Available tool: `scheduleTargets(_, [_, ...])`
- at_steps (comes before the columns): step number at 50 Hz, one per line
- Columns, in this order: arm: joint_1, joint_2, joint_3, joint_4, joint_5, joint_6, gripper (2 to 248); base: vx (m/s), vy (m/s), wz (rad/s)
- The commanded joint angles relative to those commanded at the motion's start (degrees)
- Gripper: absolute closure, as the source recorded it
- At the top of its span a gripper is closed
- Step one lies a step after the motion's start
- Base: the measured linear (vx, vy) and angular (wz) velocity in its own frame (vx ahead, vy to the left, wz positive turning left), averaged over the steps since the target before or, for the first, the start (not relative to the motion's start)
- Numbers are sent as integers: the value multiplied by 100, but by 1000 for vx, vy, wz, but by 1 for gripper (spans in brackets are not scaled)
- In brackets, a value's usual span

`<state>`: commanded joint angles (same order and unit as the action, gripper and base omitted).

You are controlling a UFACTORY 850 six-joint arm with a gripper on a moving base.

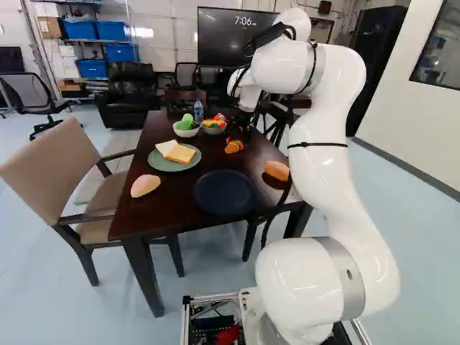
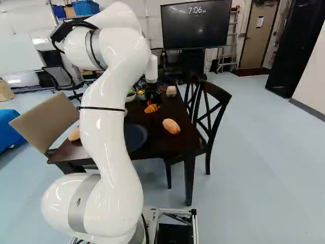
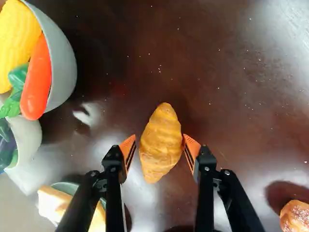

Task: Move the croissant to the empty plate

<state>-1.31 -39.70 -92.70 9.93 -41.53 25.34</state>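
Croissant (image 3: 161, 143) lies between corn bowl (image 3: 63, 65) and bread roll (image 3: 295, 217).

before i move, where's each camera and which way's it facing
Left base view: behind and left of the arm, looking ahead and slightly down over the table; arm right of middle.
Right base view: behind and right of it, facing the same way; arm left of middle.
Wrist view: on the wrist, looking along the pincer at the croissant; both fingers show.
Both base views share the blue plate; all three show the croissant.

Chairs (image 1: 54, 169) flank a dark table (image 1: 144, 215) on pale blue floor (image 1: 424, 237).
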Motion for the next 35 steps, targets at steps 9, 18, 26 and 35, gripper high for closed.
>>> scheduleTargets(9, [0,0,0,0,0,0,100,0,0,0])
scheduleTargets(18, [0,0,0,0,0,0,117,0,0,0])
scheduleTargets(26, [0,0,0,0,0,0,115,0,0,0])
scheduleTargets(35, [0,0,0,0,0,0,115,0,0,0])
